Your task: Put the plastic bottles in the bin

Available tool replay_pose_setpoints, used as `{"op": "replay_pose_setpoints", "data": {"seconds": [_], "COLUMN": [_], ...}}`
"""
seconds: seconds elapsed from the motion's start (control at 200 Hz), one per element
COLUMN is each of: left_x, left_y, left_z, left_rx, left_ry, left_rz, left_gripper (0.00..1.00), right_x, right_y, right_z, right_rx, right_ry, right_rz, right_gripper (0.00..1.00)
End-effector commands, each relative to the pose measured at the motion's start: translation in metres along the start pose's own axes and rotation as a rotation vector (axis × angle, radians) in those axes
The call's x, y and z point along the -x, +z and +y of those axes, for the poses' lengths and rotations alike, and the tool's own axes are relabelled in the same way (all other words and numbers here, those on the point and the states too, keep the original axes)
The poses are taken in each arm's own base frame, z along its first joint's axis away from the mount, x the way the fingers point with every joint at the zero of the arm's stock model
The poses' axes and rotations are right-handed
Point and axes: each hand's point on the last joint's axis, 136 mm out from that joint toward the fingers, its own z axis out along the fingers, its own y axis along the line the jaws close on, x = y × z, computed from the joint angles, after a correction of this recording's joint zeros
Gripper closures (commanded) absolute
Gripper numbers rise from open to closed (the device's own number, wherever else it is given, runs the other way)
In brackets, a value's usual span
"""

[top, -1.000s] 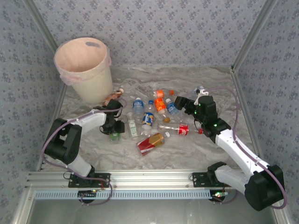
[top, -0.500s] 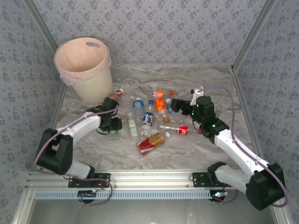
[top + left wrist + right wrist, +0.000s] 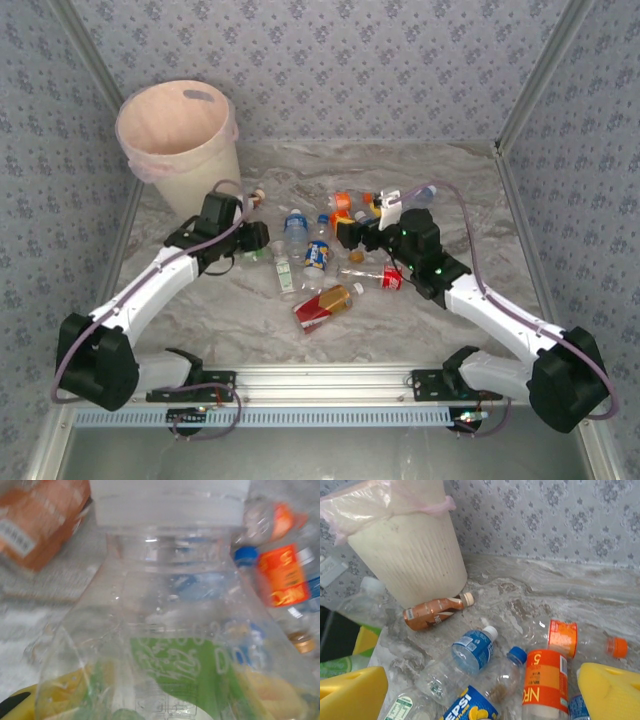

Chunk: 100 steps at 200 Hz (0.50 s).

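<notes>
My left gripper is shut on a clear plastic bottle with a green label and a white cap, held off the table just in front of the cream bin. Its yellow pads press both sides of the bottle. The pink-lined bin stands at the back left. My right gripper hangs open over the bottle pile, its yellow fingers wide apart above a Pepsi bottle, a blue-labelled bottle and an orange-labelled bottle.
A brown bottle lies against the bin's foot. A red bottle and a red-labelled clear bottle lie nearer the front. Patterned walls close in the back and both sides; bare marbled table lies in front of the left arm.
My left gripper closed on the green-labelled bottle and carried it up and back toward the bin. My right arm swung left over the bottle pile, still open.
</notes>
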Motion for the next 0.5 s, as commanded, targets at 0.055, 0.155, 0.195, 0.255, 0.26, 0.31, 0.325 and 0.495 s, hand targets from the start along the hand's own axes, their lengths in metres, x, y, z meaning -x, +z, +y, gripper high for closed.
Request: {"op": "replay_pose_setpoints", "data": {"seconds": [0.055, 0.155, 0.195, 0.255, 0.26, 0.31, 0.325, 0.495], "left_x": [0.062, 0.083, 0.092, 0.108, 0.109, 0.124, 0.129, 0.164], "left_y": [-0.018, -0.026, -0.031, -0.043, -0.044, -0.054, -0.058, -0.082], "left_z": [-0.052, -0.075, -0.085, -0.098, -0.099, -0.109, -0.111, -0.127], "left_rx": [-0.192, -0.274, -0.304, -0.346, -0.347, -0.369, -0.371, -0.368], "left_ry": [0.027, 0.059, 0.075, 0.098, 0.1, 0.117, 0.123, 0.183], "left_rz": [-0.174, -0.209, -0.227, -0.271, -0.274, -0.313, -0.325, -0.412], "left_gripper": [0.51, 0.51, 0.51, 0.51, 0.51, 0.51, 0.51, 0.51], "right_x": [0.014, 0.018, 0.02, 0.021, 0.022, 0.024, 0.026, 0.028], "right_y": [0.001, 0.0, -0.001, -0.002, -0.002, -0.003, -0.004, -0.007], "right_z": [0.006, 0.004, 0.003, 0.002, 0.002, 0.001, 0.001, -0.004], "right_rx": [0.013, -0.007, -0.012, -0.019, -0.019, -0.028, -0.029, -0.05], "right_ry": [-0.037, -0.036, -0.036, -0.036, -0.036, -0.035, -0.035, -0.035], "right_rz": [-0.072, -0.09, -0.1, -0.116, -0.12, -0.142, -0.152, -0.186], "right_gripper": [0.0, 0.0, 0.0, 0.0, 0.0, 0.0, 0.0, 0.0]}}
